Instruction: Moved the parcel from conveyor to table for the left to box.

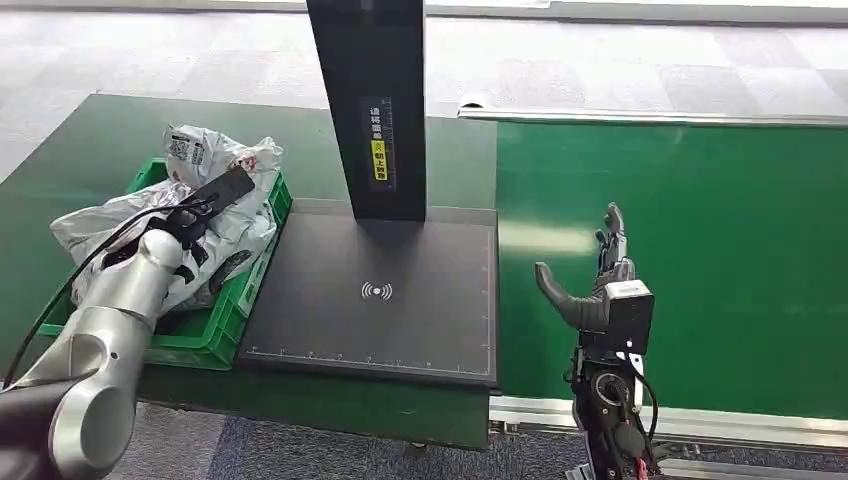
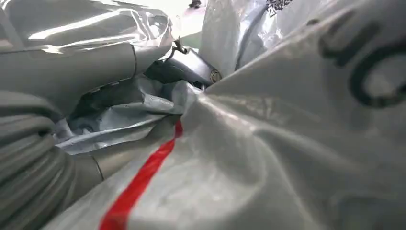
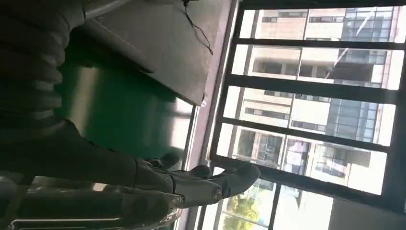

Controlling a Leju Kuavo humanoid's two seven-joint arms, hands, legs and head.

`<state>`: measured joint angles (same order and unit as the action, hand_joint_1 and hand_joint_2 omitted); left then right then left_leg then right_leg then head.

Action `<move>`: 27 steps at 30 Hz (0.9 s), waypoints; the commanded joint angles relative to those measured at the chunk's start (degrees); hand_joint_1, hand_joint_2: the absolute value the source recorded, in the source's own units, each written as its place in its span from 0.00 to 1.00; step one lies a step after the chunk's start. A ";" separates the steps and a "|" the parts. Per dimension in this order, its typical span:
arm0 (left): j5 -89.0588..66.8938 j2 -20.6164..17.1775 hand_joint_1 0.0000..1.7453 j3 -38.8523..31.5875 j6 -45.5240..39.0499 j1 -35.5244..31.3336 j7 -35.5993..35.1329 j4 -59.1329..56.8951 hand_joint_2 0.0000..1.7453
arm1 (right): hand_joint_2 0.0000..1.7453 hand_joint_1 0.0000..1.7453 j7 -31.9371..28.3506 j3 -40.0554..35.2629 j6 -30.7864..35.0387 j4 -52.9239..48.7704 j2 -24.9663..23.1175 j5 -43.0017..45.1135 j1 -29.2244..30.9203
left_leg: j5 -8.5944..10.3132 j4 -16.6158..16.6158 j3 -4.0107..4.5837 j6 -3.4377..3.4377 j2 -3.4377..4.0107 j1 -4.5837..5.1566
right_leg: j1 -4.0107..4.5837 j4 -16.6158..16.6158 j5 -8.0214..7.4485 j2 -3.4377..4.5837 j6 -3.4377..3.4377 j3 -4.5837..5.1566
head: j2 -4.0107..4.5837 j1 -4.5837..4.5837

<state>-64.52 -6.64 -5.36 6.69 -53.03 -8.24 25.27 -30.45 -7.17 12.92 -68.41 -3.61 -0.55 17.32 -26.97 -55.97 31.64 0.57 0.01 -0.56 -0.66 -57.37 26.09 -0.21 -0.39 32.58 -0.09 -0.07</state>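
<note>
Over one green crate [image 1: 225, 340], left hand [image 1: 205, 205] buried among parcels [image 1: 215, 155], grip unclear, right hand [image 1: 600, 280] open.

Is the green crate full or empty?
Full: the green crate holds grey plastic parcels heaped above its rim, with the left hand among them.
</note>
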 commanded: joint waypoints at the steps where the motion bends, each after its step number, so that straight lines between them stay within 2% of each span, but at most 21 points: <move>1: 0.24 0.24 1.00 1.99 1.28 2.08 -0.42 -5.84 1.00 | 1.00 0.00 0.26 -1.27 -0.04 3.81 0.69 0.20 2.07 | 0.04 0.12 -0.10 -0.03 0.07 0.04 | -0.03 0.10 -0.05 0.08 0.01 -0.06 | 0.00 0.00; 2: 0.41 0.26 0.93 2.05 0.54 2.21 -0.46 -5.50 1.00 | 1.00 0.00 0.32 -1.32 -0.05 3.70 0.67 0.15 2.06 | 0.01 0.08 -0.11 -0.02 0.05 0.04 | -0.03 0.06 -0.02 0.06 0.00 -0.08 | 0.00 0.00; 3: 0.61 0.38 0.00 2.14 -2.03 2.84 -0.10 -4.44 1.00 | 1.00 0.00 0.47 -1.23 0.14 3.30 0.60 0.06 1.82 | 0.07 0.17 -0.11 -0.03 0.09 0.02 | -0.01 0.16 -0.10 0.10 0.01 -0.07 | 0.00 0.00; 5: -1.15 0.14 0.00 4.61 -6.79 3.25 -1.24 -3.52 1.00 | 1.00 0.00 0.84 -1.13 0.36 2.01 0.50 -0.09 1.05 | 0.03 0.11 -0.13 -0.03 0.05 0.05 | -0.05 0.08 -0.03 0.06 0.00 -0.09 | 0.00 0.00; 6: -2.46 0.07 0.00 5.95 -9.95 3.08 -2.17 -3.11 0.00 | 1.00 0.00 0.98 -1.09 0.47 1.34 0.47 -0.16 0.60 | 0.06 0.16 -0.12 -0.04 0.05 0.03 | -0.02 0.15 -0.07 0.06 0.01 -0.10 | 0.00 0.00; 13: -2.31 0.45 0.00 6.84 -21.90 3.39 -3.11 1.25 0.00 | 1.00 0.00 1.31 -1.02 0.62 -0.51 0.53 -0.26 -0.98 | 0.04 0.04 0.01 -0.03 -0.02 -0.02 | 0.03 0.07 -0.04 -0.02 0.02 0.00 | 0.00 0.00; 17: -1.61 -0.04 0.00 7.06 -25.44 3.98 -2.59 2.83 0.00 | 1.00 0.00 1.27 -1.02 0.73 0.02 0.33 -0.28 -0.56 | 0.01 -0.01 0.04 -0.02 0.01 -0.02 | 0.04 0.01 -0.01 0.01 0.01 0.06 | 0.00 0.00; 18: -1.59 0.30 0.00 7.04 -28.97 4.09 -1.29 3.99 0.00 | 1.00 0.00 1.04 -0.69 1.28 -0.13 0.23 -0.28 -0.69 | 0.03 0.01 0.08 -0.03 0.03 -0.04 | 0.05 0.06 -0.04 0.03 0.02 0.09 | 0.00 0.00; 21: -2.31 2.19 0.00 7.93 -31.26 2.99 -1.55 4.54 0.00 | 1.00 0.00 0.77 0.48 1.57 -1.32 0.87 -0.05 -1.51 | 0.04 -0.03 0.19 -0.04 -0.10 -0.06 | 0.07 0.04 -0.02 -0.09 0.01 0.15 | 0.00 0.00; 22: -2.64 2.76 0.00 8.21 -32.49 2.99 -1.86 4.95 1.00 | 1.00 0.00 0.76 0.87 1.50 -1.46 1.15 0.00 -1.47 | 0.03 -0.07 0.22 -0.03 -0.16 -0.07 | 0.09 0.03 -0.01 -0.14 0.01 0.18 | 0.00 0.00; 27: -3.33 3.57 0.00 7.32 -40.04 5.64 0.31 11.48 1.00 | 1.00 0.00 -0.36 0.46 1.21 0.50 1.93 1.11 -0.40 | 0.03 -0.02 0.24 -0.05 -0.10 -0.04 | 0.06 0.07 -0.02 -0.08 0.00 0.22 | 0.00 0.00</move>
<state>-66.95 -5.51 0.85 -26.74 -48.65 -9.81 30.61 -29.75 -7.26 14.12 -70.01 -3.39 -0.66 15.58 -26.96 -55.98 31.81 0.57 0.04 -0.57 -0.65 -57.37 26.08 -0.18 -0.39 32.82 -0.09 -0.07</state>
